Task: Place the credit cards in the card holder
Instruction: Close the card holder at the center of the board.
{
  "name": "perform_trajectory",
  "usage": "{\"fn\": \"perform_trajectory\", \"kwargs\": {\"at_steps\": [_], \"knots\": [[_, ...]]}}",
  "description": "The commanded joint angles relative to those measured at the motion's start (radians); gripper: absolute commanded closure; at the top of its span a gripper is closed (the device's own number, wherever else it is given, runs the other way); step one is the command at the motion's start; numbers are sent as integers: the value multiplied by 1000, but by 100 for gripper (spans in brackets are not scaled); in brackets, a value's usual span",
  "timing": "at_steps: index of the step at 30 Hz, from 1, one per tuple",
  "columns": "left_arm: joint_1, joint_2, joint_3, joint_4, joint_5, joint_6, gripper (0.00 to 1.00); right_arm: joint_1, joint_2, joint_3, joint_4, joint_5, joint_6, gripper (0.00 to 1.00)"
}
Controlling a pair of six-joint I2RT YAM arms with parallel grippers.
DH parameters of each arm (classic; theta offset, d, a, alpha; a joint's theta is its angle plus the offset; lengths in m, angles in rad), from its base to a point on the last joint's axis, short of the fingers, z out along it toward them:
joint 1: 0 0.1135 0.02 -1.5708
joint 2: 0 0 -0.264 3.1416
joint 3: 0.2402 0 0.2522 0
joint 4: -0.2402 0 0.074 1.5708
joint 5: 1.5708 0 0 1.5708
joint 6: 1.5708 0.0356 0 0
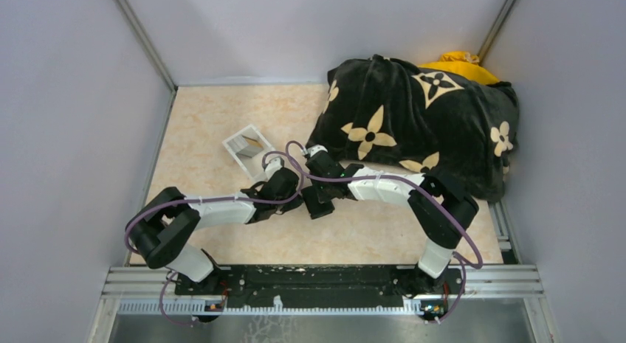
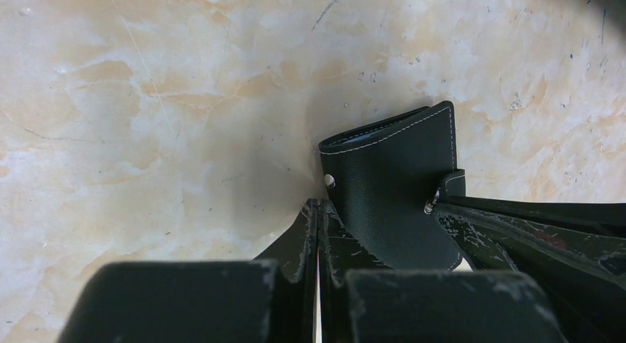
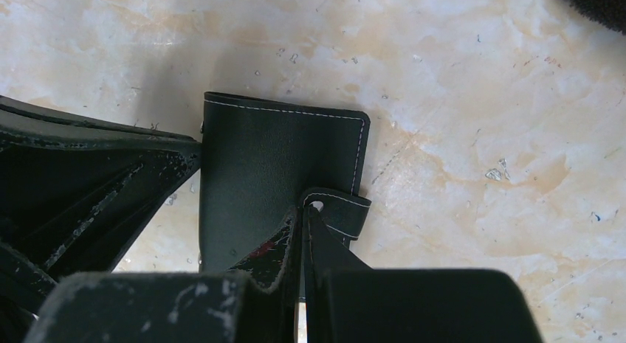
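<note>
Card holder [image 3: 280, 158], black with white stitching, lies folded on the marbled table [image 3: 480, 99] between my two grippers. My left gripper [image 2: 317, 206], fingers pressed together, touches its edge beside a snap stud [image 2: 329, 181]; my right gripper [image 3: 301, 214], likewise closed, meets its strap tab [image 3: 343, 210]. Open tabletop shows beyond its far edge, the flower-patterned cushion [image 1: 413, 122] well apart.

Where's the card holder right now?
Seen in both wrist views, the card holder sits on the table between the left pincer and right pincer, near the pale tray.
</note>
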Motion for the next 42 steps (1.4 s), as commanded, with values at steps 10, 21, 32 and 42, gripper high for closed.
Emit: {"fn": "perform_trajectory", "kwargs": {"at_steps": [10,21,32,42], "knots": [[12,66,-11,-101,14,37,100,0,13,37,20,-43,-10,100],[14,70,-6,-98,19,38,100,0,5,-8,20,-46,-3,100],[14,70,-6,-105,17,36,100,-9,-96,-22,17,-50,5,100],[15,62,-5,-106,16,45,100,-14,-73,-22,14,-64,4,100]]}}
